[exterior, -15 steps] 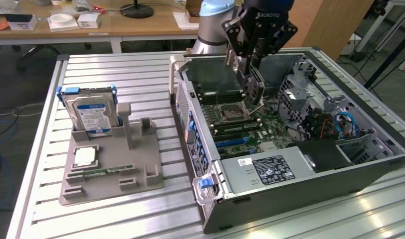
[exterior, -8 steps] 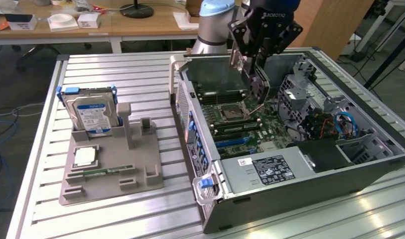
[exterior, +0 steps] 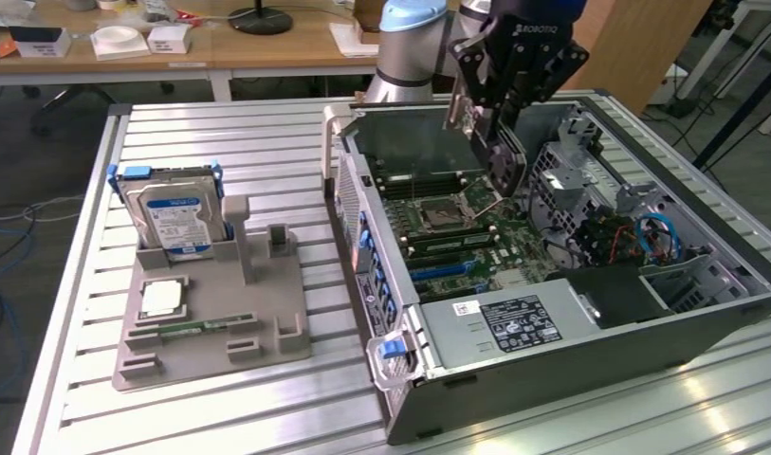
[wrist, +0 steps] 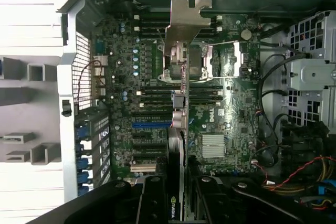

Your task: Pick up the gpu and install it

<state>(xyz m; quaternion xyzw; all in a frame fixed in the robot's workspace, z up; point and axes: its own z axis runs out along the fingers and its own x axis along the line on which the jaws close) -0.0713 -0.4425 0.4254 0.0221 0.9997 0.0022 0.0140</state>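
Pincer (exterior: 497, 142) partly closed, clamped on gpu (wrist: 181, 108) — wrist view: card edge-on over motherboard (wrist: 231, 103), bracket (wrist: 189, 17) at far end. Exterior view adds hard drive (exterior: 170, 213) at case's (exterior: 740, 284) 9 o'clock, on tabletop (exterior: 233, 123).

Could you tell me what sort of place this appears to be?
Likely a robotics lab or workshop: a slatted metal workbench, an open grey computer tower lying on it, and wooden desks behind.

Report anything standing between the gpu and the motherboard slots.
Nothing visible does. The gripper holds the gpu edge-on above the open case, and the motherboard and its expansion slots lie bare.
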